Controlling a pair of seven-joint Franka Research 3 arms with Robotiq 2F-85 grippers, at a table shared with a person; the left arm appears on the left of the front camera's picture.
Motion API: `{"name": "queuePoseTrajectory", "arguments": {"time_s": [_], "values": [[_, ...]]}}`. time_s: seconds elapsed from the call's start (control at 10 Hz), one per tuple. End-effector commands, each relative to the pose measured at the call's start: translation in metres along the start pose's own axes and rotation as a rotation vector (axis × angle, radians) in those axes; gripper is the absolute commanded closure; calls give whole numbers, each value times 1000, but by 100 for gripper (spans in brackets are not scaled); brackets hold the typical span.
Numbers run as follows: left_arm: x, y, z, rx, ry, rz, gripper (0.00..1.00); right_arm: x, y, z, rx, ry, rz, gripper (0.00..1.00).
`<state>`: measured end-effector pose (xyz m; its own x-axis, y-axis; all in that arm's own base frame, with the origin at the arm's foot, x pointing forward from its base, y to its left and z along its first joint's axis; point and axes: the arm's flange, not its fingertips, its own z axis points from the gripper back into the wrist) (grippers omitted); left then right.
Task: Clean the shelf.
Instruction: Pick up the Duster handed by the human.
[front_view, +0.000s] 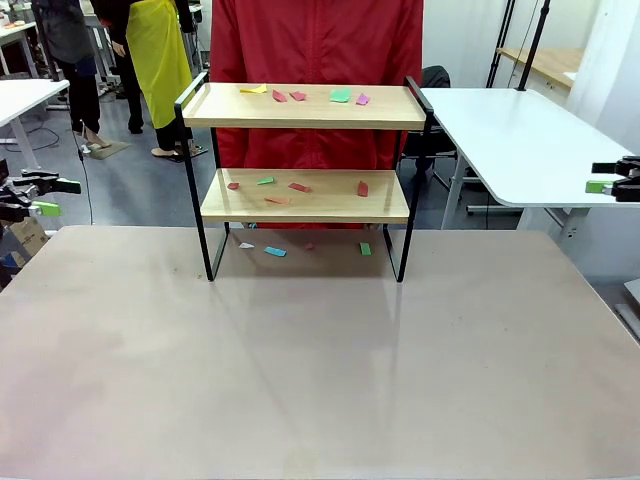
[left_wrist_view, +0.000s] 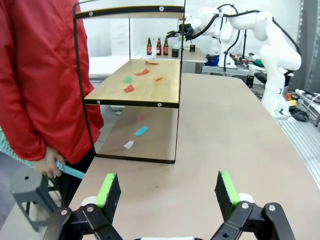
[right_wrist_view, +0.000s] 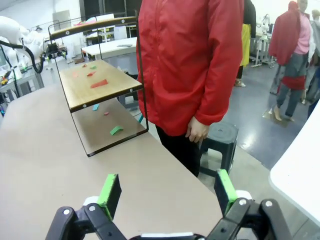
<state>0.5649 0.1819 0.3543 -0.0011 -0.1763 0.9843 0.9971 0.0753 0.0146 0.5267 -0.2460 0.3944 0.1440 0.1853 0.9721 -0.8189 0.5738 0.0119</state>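
Note:
The shelf (front_view: 300, 120) stands at the far middle of the table, two wooden boards on a black frame. Coloured paper scraps lie on its top board (front_view: 340, 96), on its lower board (front_view: 299, 187) and on the table beneath it (front_view: 275, 251). My left gripper (front_view: 55, 197) hangs open off the table's left edge, far from the shelf. My right gripper (front_view: 612, 175) hangs open off the right edge. In the left wrist view the open gripper (left_wrist_view: 166, 190) faces the shelf (left_wrist_view: 150, 102) end-on. The right wrist view has the open gripper (right_wrist_view: 167, 192) and the shelf (right_wrist_view: 85, 102) farther off.
A person in a red jacket (front_view: 315, 40) stands right behind the shelf, one hand (left_wrist_view: 50, 162) holding a light-blue strip. The beige table (front_view: 320, 370) spreads wide in front of the shelf. A white table (front_view: 520, 130) stands at the back right, and a stool (right_wrist_view: 222, 137) by the person.

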Motion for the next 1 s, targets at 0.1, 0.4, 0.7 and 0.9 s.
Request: {"name": "queuePoseTrajectory", "arguments": {"time_s": [0.1,0.4,0.7,0.9], "values": [[1,5,10,-12,-92,-68,0,11,-8,1,22,-46,-21,0],[-1,6,10,-48,-106,-68,0,13,-9,4,19,-61,-21,0],[1,6,12,-9,-121,-72,0,5,-7,5,10,-60,-7,0],[-3,2,8,-40,-85,-43,0,5,-7,5,10,-60,-7,0]]}}
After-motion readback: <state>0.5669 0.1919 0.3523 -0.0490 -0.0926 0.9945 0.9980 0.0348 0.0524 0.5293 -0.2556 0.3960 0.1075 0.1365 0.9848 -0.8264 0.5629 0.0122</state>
